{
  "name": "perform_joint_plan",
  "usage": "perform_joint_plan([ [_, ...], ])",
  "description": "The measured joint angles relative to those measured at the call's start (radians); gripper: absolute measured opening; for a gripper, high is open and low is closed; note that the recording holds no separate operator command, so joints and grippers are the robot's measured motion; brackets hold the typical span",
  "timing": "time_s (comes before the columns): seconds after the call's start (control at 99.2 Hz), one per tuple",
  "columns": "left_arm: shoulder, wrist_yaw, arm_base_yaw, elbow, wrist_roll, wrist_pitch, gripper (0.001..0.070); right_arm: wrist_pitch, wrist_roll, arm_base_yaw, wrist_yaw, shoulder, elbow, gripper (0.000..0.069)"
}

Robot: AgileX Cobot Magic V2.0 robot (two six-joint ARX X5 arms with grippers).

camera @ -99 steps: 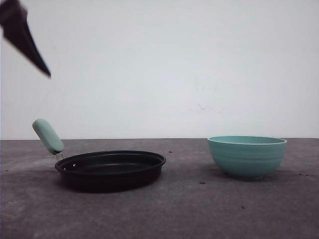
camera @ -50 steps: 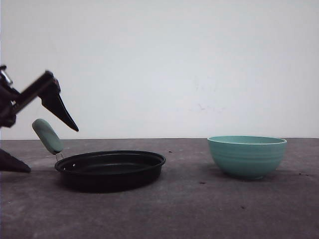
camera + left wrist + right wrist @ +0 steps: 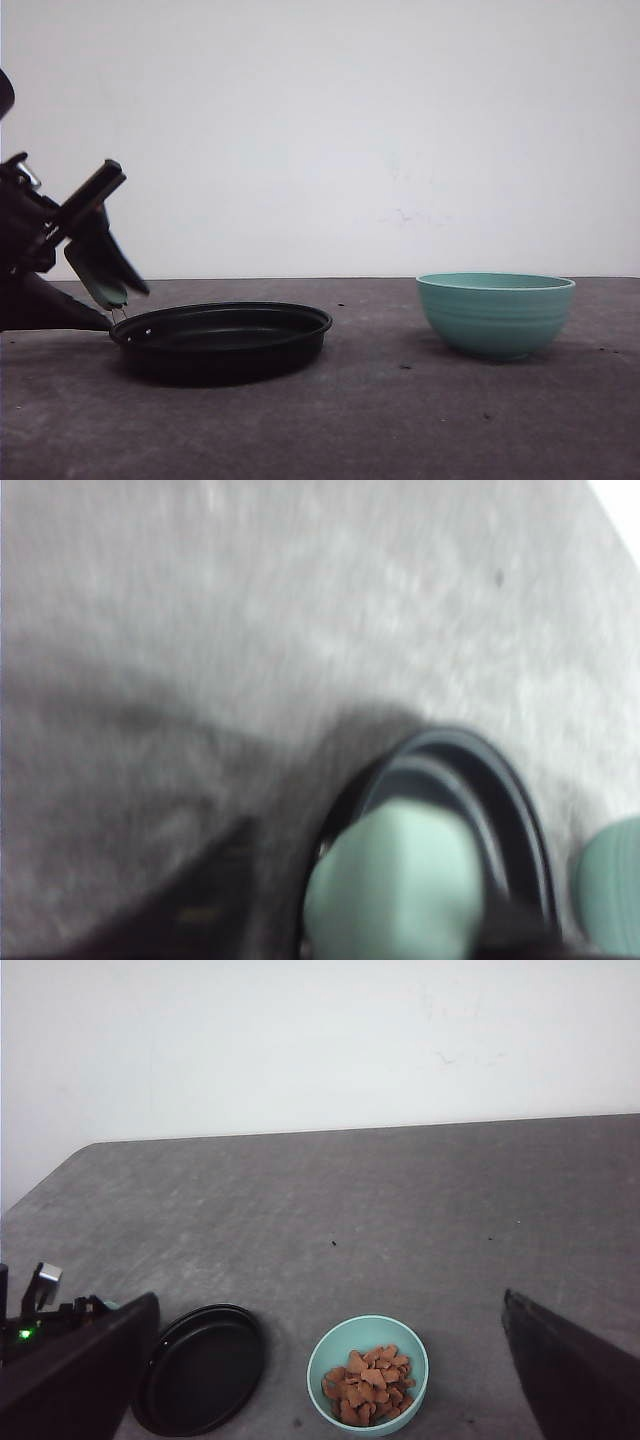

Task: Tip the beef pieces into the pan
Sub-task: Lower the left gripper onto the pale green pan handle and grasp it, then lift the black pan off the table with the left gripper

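The black pan [image 3: 222, 340] sits on the left of the table, its mint-green handle [image 3: 97, 277] sticking up and to the left. My left gripper [image 3: 122, 305] is open, with one finger above the handle and one below it. In the blurred left wrist view the handle [image 3: 392, 890] fills the space between the dark fingers [image 3: 215, 895], just in front of the pan's rim [image 3: 490, 780]. The beef pieces [image 3: 366, 1384] lie heaped in the teal bowl [image 3: 340, 1345], to the right of the pan [image 3: 205, 1365]. High over the table, my right gripper [image 3: 330, 1298] is wide open and empty.
In the front view the teal bowl [image 3: 495, 312] stands on the right of the dark grey table [image 3: 380, 420]. A white wall rises behind the table's far edge. Open tabletop lies between the pan and the bowl.
My left gripper has come down from the upper left, and its fingers now straddle the pan's handle. Pan and bowl have not moved.
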Motion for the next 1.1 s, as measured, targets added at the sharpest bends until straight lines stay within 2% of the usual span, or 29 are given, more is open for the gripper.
perform_joint_plan([
  [0.03, 0.000, 0.003, 0.000, 0.000, 0.001, 0.005, 0.0083, 0.000, 0.000, 0.000, 0.001, 0.000, 0.000, 0.0684],
  [0.071, 0.000, 0.003, 0.000, 0.000, 0.003, 0.011, 0.0066, 0.000, 0.000, 0.000, 0.002, 0.000, 0.000, 0.0684],
  [0.302, -0.043, 0.013, 0.000, 0.000, 0.003, 0.046, 0.0060, -0.003, 0.000, 0.000, 0.025, 0.000, 0.000, 0.0684],
  [0.444, -0.136, 0.063, -0.002, 0.000, 0.004, 0.018, 0.0060, -0.032, 0.000, 0.000, 0.045, 0.006, 0.000, 0.0683],
  [0.544, -0.222, 0.073, -0.024, 0.000, 0.004, -0.054, 0.0060, -0.079, 0.000, 0.000, 0.054, 0.043, 0.000, 0.0681],
  [0.665, -0.327, 0.074, -0.060, 0.008, 0.004, -0.208, 0.0060, -0.116, -0.018, 0.000, 0.054, 0.157, -0.009, 0.0656],
  [0.746, -0.377, 0.050, -0.086, 0.029, 0.019, -0.331, 0.0060, -0.116, -0.048, 0.000, 0.054, 0.256, -0.026, 0.0629],
  [0.837, -0.428, 0.025, -0.114, 0.051, 0.039, -0.453, 0.0060, -0.086, -0.077, 0.000, 0.053, 0.386, -0.035, 0.0563],
  [0.988, -0.507, 0.024, -0.154, 0.079, 0.053, -0.494, 0.0060, 0.007, -0.121, 0.000, 0.052, 0.632, -0.038, 0.0327],
  [1.099, -0.568, 0.025, -0.171, 0.103, 0.053, -0.500, 0.0060, 0.054, -0.137, 0.000, 0.051, 0.784, -0.038, 0.0267],
])
